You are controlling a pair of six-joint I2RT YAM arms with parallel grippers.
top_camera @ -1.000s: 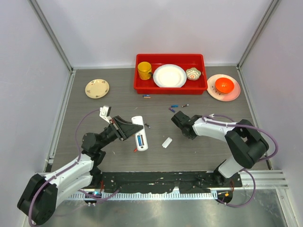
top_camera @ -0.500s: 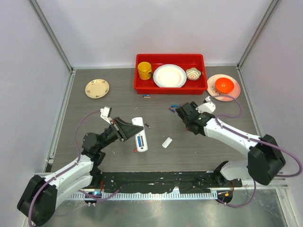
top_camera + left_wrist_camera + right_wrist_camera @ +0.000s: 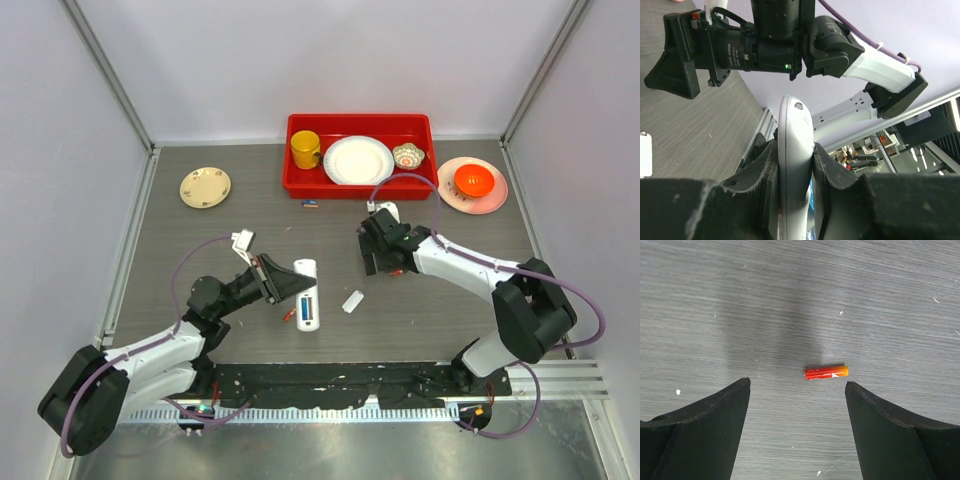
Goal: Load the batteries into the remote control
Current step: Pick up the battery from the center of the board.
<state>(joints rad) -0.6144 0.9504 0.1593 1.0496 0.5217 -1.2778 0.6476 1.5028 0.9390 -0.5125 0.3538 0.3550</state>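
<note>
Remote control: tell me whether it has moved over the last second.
Yes. The remote control has shifted right, toward the small white cover, which stayed put.

The slim white remote control (image 3: 307, 295) sits clamped in the left pincer (image 3: 795, 155), with a blue battery (image 3: 307, 303) in its back slot. A red-orange battery (image 3: 826, 372) lies flat on the surface between the right pincer's (image 3: 796, 385) spread jaws.

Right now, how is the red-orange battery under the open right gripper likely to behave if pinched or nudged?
The battery is a smooth cylinder lying on its side on the flat table, so it will probably roll if nudged. It looks rigid, but thin enough to slip or twist in the right gripper.
</note>
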